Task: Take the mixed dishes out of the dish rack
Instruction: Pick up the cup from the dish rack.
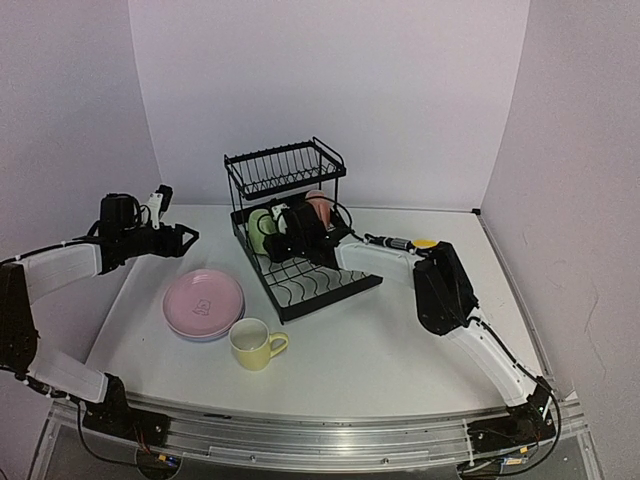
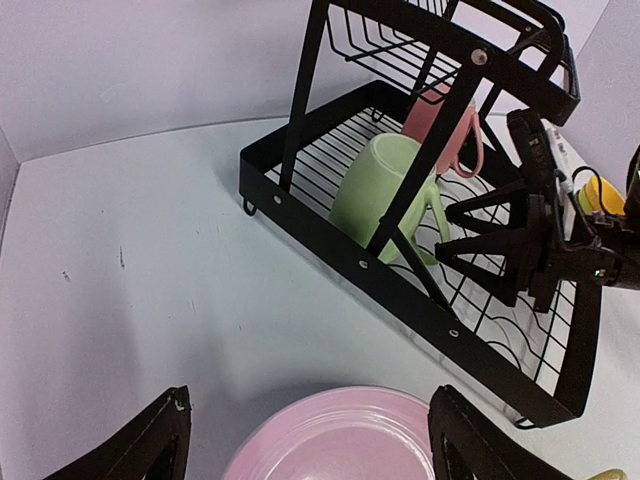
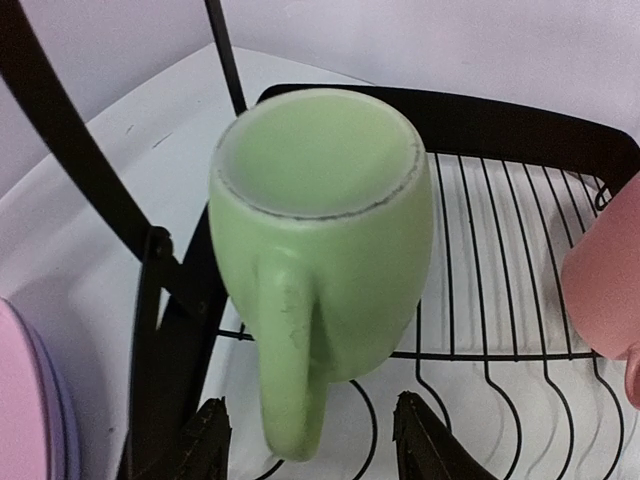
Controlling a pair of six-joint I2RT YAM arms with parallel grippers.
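Note:
The black wire dish rack stands mid-table. A light green mug lies tipped in its lower tray, and a pink mug sits behind it. My right gripper is open inside the tray. In the right wrist view its fingers straddle the handle of the green mug without closing on it. My left gripper is open and empty, hovering over the pink plate. That pink plate tops a stack left of the rack. A yellow mug stands upright in front.
A small yellow object lies behind my right arm; its kind is unclear. The rack's upper shelf holds nothing visible. The rack's slanted posts stand beside the green mug. Walls close in on the back and both sides.

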